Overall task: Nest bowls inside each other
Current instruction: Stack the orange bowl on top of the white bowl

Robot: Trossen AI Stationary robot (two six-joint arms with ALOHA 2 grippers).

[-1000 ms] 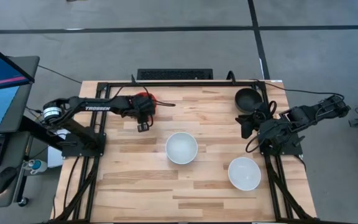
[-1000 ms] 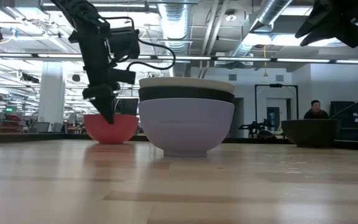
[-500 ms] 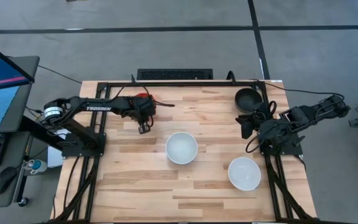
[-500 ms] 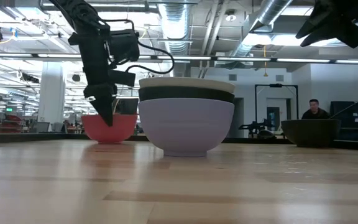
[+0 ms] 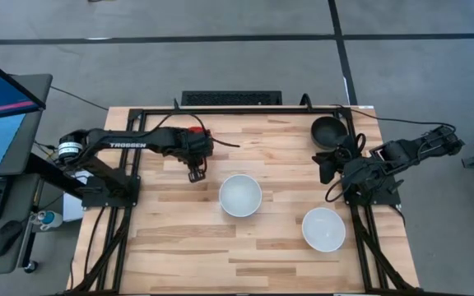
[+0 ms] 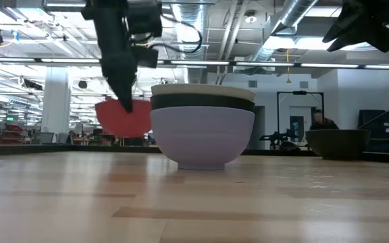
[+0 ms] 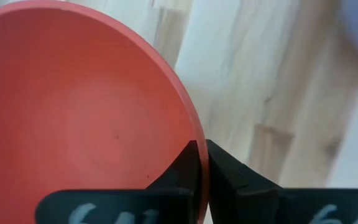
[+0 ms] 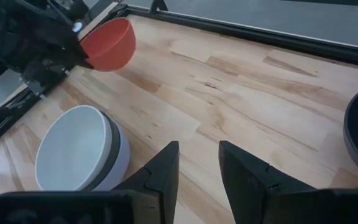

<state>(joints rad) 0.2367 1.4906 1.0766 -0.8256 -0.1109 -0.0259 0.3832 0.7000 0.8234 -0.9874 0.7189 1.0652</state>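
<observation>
On the wooden table, a stack of three nested bowls, white in black in pale blue, stood near the middle, with a lone white bowl and a black bowl toward the right side. The left gripper had its jaws clamped on the rim of the red bowl, holding it clear of the table just beside the stack. The right gripper waited with jaws apart and empty near the black bowl.

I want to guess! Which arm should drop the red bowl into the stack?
Left. Its claw already grips the small round red bowl in the air beside the stacked bowls; the right claw waits empty.
</observation>
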